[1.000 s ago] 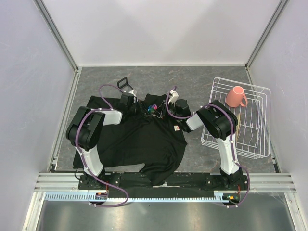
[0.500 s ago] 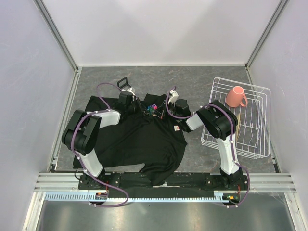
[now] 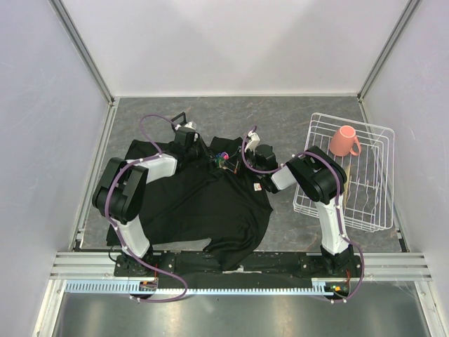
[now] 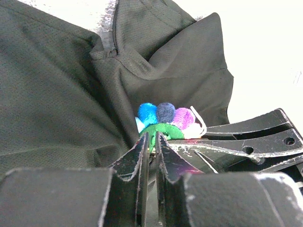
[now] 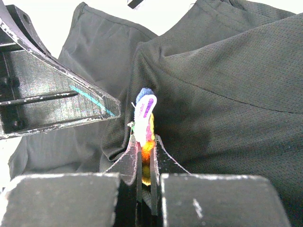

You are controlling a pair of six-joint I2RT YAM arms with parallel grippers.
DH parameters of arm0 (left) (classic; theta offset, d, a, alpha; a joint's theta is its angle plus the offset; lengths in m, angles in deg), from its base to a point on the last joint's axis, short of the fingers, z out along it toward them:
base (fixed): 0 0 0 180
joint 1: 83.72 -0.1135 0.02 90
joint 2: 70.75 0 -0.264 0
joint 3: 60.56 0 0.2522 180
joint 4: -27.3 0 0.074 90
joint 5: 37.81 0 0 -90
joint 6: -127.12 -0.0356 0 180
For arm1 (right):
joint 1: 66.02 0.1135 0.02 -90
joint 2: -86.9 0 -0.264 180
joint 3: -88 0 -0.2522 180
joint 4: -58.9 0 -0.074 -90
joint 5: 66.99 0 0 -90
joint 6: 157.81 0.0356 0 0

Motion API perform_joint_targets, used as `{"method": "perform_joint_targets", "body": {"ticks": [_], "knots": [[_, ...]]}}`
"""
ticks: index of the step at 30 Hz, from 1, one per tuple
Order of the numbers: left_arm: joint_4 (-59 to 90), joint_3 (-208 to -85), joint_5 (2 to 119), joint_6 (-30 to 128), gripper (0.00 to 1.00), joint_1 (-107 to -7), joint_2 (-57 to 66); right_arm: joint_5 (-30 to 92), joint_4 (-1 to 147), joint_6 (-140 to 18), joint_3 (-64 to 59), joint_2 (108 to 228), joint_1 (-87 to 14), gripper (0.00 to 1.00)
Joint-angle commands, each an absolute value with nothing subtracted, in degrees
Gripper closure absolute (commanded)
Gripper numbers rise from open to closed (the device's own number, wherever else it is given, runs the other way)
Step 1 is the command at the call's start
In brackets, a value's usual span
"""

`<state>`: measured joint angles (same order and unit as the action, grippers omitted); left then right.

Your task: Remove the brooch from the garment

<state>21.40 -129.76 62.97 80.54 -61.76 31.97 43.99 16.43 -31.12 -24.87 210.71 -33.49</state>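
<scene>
garment [image 3: 203, 203] is lying bunched on the tabletop [image 3: 280, 119]. right gripper [image 5: 146, 144] jaws are pinching the brooch [image 5: 145, 111] edge-on near the garment's far edge. left gripper [image 4: 151, 138] jaws are pressing almost together beside it, contents unclear. suggest anchoring fabric with left and pulling right straight out, slowly.

- No text, number or brand can be read anywhere.
- The small white-and-red label [image 3: 257, 187] on the garment [image 3: 210, 210] is too small to read.
</scene>
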Motion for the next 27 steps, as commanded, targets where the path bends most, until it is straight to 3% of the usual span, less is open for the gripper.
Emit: {"method": "perform_joint_targets", "body": {"ticks": [1, 27], "knots": [[21.54, -131.89, 61.50, 78.60, 0.85, -61.40, 33.05, 44.81, 13.77, -31.51, -24.10, 210.65, -33.06, 1.00], [21.19, -133.73, 58.52, 77.37, 0.86, -57.35, 32.61, 44.29, 15.62, -32.74, -23.75, 210.21, -32.45, 1.00]]}}
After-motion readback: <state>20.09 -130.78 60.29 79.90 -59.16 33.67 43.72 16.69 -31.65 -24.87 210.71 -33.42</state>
